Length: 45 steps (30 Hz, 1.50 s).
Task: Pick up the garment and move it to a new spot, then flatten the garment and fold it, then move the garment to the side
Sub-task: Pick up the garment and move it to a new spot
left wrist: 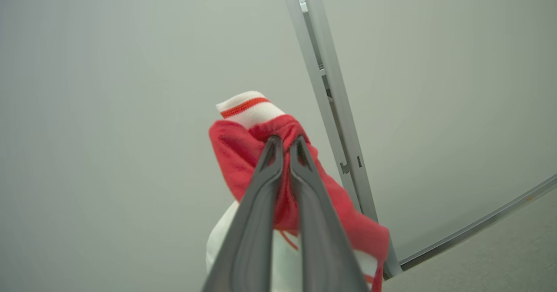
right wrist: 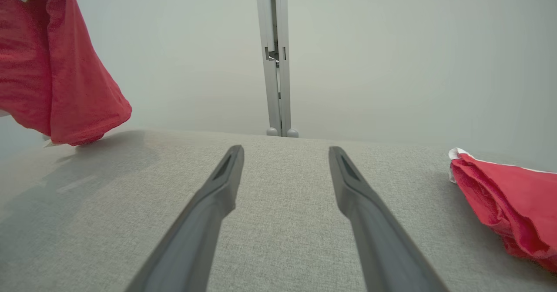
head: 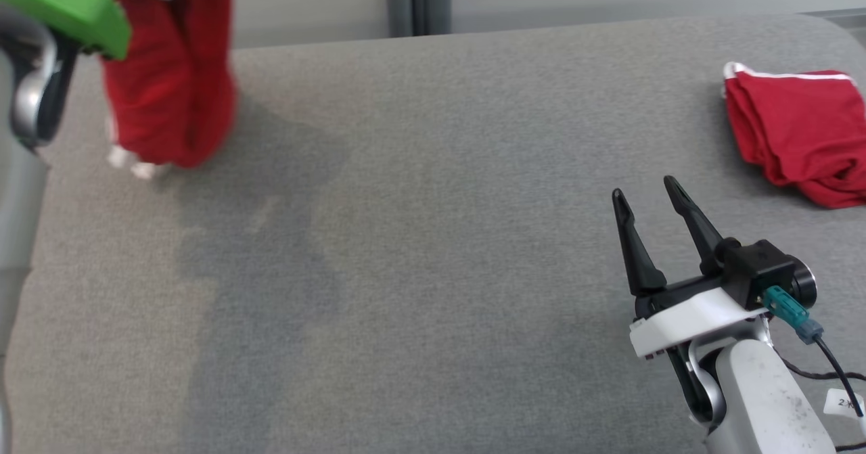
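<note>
Red garment (head: 169, 82) with white ribbed trim, bunched and clamped between the closed fingers of the left gripper (left wrist: 283, 142); hangs at the far left over the grey fabric surface (head: 433, 237), lower end at or just above it, contact unclear. Right gripper (head: 643, 187) low over the surface, fingers spread apart, holding nothing. Second red garment (head: 798, 129) folded at the far right.

Had a grey woven fabric surface (head: 433, 271) across the whole near area, rounded off at the far right corner. Stood against a plain pale grey-green wall (right wrist: 391, 44) at the far edge. Showed a grey metal upright (right wrist: 274, 57) mid-wall, two rounded caps at its foot. Was lit soft and even; carried a dim shadow (head: 270, 271) on the left.
</note>
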Motion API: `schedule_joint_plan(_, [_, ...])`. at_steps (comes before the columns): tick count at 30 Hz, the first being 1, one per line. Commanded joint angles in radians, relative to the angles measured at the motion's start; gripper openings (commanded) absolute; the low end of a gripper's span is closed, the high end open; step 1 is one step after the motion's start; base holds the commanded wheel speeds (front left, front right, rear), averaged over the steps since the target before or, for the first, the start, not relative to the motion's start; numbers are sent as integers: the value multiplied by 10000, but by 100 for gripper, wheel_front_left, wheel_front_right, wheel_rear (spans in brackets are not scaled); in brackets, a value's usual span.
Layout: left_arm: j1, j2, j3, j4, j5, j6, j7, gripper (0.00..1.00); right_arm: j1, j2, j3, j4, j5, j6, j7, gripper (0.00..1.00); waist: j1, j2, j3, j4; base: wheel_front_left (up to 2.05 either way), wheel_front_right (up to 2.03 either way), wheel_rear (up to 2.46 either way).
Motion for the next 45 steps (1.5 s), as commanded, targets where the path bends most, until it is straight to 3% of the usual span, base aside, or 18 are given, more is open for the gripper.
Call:
schedule_joint_plan(1, [-243,-155,-50,-350,27,55,47,0,201,-31,-61,-13,68,-12,-45,100,0,0,-482,-512,0,0,0])
schedule_joint_plan(5, [-291,-728,-48,-1306,-379,216,373,0,317,-34,-229,-62,171,-12,-44,100,0,0,-509,-668,0,0,0])
schedule_joint_plan(10, [506,-934,-73,-2015,-694,742,916,0,241,-28,-509,-205,166,-12,-44,100,0,0,-224,-741,0,0,0])
schedule_joint_plan(15, [2018,-1005,71,-1892,-1241,1245,1098,0,106,-32,-673,-254,131,-12,-45,100,0,0,151,-716,0,0,0])
schedule_joint_plan(24, [4322,-949,417,538,-1808,1666,50,0,-265,-31,-667,-205,16,-12,-45,100,0,0,872,-690,0,0,0])
schedule_joint_plan(32, [4452,-1333,783,2518,-2177,1481,-1004,0,-484,-31,-594,-88,-115,-12,-45,100,0,0,1159,-758,0,0,0])
schedule_joint_plan(33, [4378,-1377,813,2643,-2150,1434,-1140,11,-484,-32,-597,-53,-133,-12,-45,100,0,0,1159,-762,0,0,0])
schedule_joint_plan(34, [4330,-1412,838,2727,-2118,1406,-1238,48,-485,-32,-597,-29,-128,-12,-46,100,0,0,1153,-766,0,0,0])
schedule_joint_plan(35, [4272,-1473,888,2803,-2104,1378,-1334,100,-487,-32,-591,8,-130,-12,-46,100,0,0,1128,-774,0,0,0])
schedule_joint_plan(40, [4216,-1725,1042,2758,-1878,1103,-1543,100,-391,-31,-610,166,-225,-12,-46,100,0,0,900,-754,0,0,0])
schedule_joint_plan(45, [4774,-1978,1551,1612,-1174,987,-1540,100,-246,-31,-630,118,-357,-12,-46,100,0,0,515,-630,0,0,0])
